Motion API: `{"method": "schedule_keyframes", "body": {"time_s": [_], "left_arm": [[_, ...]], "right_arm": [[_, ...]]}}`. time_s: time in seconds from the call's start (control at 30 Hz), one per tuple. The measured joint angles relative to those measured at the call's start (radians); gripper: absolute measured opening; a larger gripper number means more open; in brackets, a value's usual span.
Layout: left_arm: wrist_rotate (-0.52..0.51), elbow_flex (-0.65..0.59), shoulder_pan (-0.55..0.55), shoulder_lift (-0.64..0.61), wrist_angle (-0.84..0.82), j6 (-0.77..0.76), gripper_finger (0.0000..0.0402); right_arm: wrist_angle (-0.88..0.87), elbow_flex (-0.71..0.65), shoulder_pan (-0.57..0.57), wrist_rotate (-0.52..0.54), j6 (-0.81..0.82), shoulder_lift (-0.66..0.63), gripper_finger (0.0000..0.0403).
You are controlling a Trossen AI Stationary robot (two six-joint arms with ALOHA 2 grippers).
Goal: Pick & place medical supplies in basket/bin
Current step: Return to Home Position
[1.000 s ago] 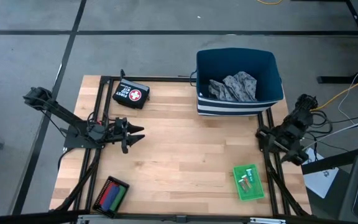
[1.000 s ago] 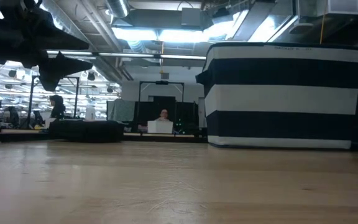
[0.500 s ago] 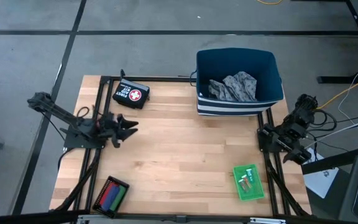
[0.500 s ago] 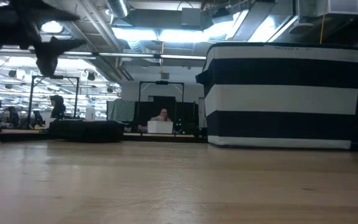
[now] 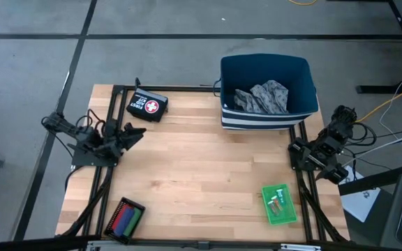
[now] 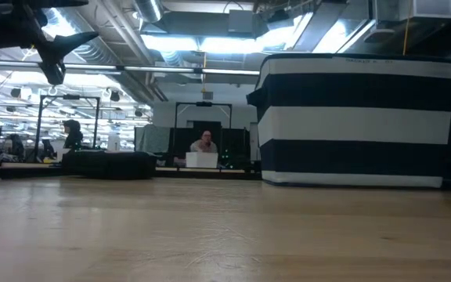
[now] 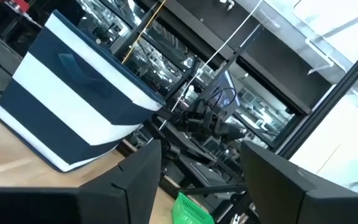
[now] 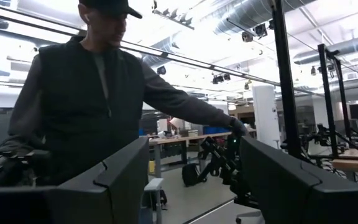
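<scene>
Both jaws wide and empty, left gripper and right gripper tucked at opposite tabletop edges, cloth in the blue bin. Danger: a person stands before the right gripper; a stray swing could hit them.

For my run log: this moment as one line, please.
left gripper open, empty, left side | right gripper open, empty, right side | cloth in blue bin

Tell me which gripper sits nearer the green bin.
Right. The right gripper sits at the table's right edge, close to the green bin; the left gripper is far across, at the left edge.
</scene>
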Motion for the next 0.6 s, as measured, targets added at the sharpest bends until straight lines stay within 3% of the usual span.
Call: {"method": "schedule_keyframes", "body": {"time_s": [0.17,0.33,0.6], "left_arm": [[0.0,0.0,0.0,0.0,-0.017,0.0,0.0215],[-0.001,0.0,0.0,0.0,-0.262,0.0,0.0216],[0.009,0.0,-0.001,0.029,-0.285,0.042,0.0215]], "right_arm": [[-0.041,0.0,0.0,0.042,0.006,0.0,0.0254],[-0.185,-0.006,0.0,0.174,0.071,0.0,0.0254],[-0.095,-0.149,0.0,0.249,0.128,0.0,0.0254]]}}
